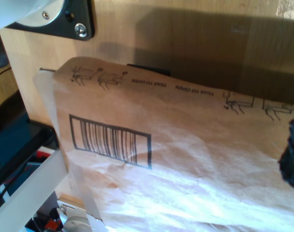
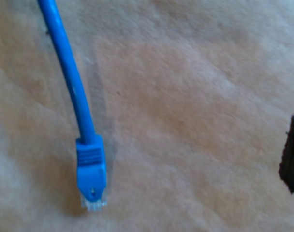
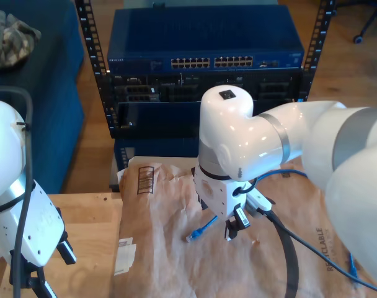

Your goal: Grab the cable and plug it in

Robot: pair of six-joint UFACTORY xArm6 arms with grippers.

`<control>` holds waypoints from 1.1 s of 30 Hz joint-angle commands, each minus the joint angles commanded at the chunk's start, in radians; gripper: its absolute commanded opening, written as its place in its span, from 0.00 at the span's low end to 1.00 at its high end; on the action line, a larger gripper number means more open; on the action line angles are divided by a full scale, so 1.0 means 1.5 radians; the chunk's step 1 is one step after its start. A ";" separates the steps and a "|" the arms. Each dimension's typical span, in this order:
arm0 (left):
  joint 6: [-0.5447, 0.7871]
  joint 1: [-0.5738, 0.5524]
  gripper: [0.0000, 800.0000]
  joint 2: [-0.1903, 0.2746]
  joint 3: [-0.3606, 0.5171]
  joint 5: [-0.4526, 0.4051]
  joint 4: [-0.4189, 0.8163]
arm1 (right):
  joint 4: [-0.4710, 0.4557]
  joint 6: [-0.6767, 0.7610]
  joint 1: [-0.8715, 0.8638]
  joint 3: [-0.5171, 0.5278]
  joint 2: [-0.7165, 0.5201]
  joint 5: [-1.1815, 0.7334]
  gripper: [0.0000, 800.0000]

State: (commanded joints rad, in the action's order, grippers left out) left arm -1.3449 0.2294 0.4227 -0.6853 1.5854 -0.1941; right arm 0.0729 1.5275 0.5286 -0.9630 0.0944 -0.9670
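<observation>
1. The network rack [image 3: 204, 68] stands beyond my second claw [image 3: 232, 228], with a row of ports across its blue front.
2. The brown paper sheet [image 3: 176, 248] covers the wooden bench [image 3: 83, 230] under my second claw; its barcode [image 1: 110, 141] lies near my first claw.
3. The cable [image 2: 69, 77] lies on the paper just beside my second claw, its plug [image 2: 92, 179] apart from the dark fingertips [image 2: 293, 157].
4. Both claws are open.
</observation>
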 joint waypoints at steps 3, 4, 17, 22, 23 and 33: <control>0.000 0.000 1.00 0.000 -0.001 0.001 0.000 | -0.003 0.000 0.015 0.008 0.005 0.026 0.99; 0.000 0.000 1.00 0.000 0.000 0.001 0.000 | -0.003 0.000 0.018 0.009 0.005 0.034 0.99; 0.004 0.001 1.00 0.004 -0.002 0.006 -0.001 | -0.005 0.039 0.018 0.008 0.041 0.036 0.94; 0.004 0.001 1.00 0.004 -0.003 0.007 -0.001 | -0.004 0.050 0.019 0.007 0.042 0.037 0.81; 0.004 0.001 1.00 0.004 -0.003 0.008 -0.001 | -0.004 0.052 0.019 0.007 0.044 0.037 0.80; 0.005 0.001 1.00 0.005 -0.005 0.008 -0.001 | -0.004 0.077 0.017 0.004 0.047 0.046 0.64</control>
State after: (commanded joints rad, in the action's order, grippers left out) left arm -1.3372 0.2309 0.4304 -0.6930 1.5976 -0.1956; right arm 0.0667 1.6425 0.5547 -0.9569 0.1649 -0.8980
